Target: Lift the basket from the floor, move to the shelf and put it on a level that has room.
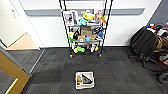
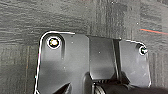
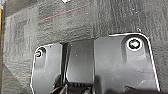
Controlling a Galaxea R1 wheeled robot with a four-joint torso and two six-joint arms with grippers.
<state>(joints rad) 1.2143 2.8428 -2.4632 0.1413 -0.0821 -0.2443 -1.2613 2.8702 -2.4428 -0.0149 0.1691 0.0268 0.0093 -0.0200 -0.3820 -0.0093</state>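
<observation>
So the basket [image 1: 85,80] is sitting on the dark carpet floor [image 1: 120,72] at the lower middle of the head frame, flat on the ground, with nothing of mine touching it. I can make out something tan and something dark inside it (too blurry to say what). From here it reads pale with a lighter rim, honestly.

Straight up the frame from it, well apart, is the shelf [image 1: 85,27], the black wire rack against the white wall [image 1: 125,25]. Its lower tiers are crammed with toys, a couple of cardboard boxes [image 1: 85,31] and framed pictures [image 1: 68,18]. The top level is cut off at the upper edge of the frame, so I can't judge how much room is up there.

Progress-wise: I'd call it basically zero. Basket not lifted, still all three steps left by the look of it.

Both wrist cams just look down at carpet past the mount plate, so I cannot tell whether either set of jaws is released or clenched.

Labels or writing: nothing readable on the boxes or anywhere else.

Off to the right there's a dark bag or jacket [image 1: 143,41] slumped over a chair.
</observation>
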